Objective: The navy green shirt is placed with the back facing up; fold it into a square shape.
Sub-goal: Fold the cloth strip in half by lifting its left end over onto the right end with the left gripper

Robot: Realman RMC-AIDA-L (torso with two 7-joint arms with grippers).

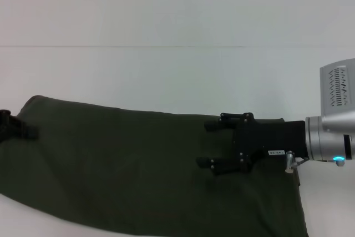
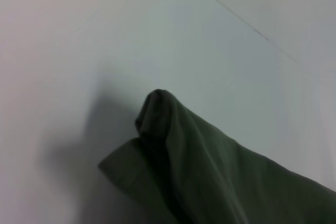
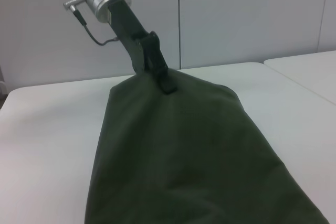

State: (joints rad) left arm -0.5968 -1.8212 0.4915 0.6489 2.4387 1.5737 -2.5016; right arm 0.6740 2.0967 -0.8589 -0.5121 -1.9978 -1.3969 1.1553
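Currently, the shirt lies across a white table, mid-fold. The left gripper pinches its far-left edge. The right gripper hovers over the right side, fingers spread. Next it probably needs a matching grip there.

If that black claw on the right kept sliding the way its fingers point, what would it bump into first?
Probably nothing solid: the right gripper points left across the navy green shirt, so it would skim cloth. The left gripper sits far off, slightly out of line.
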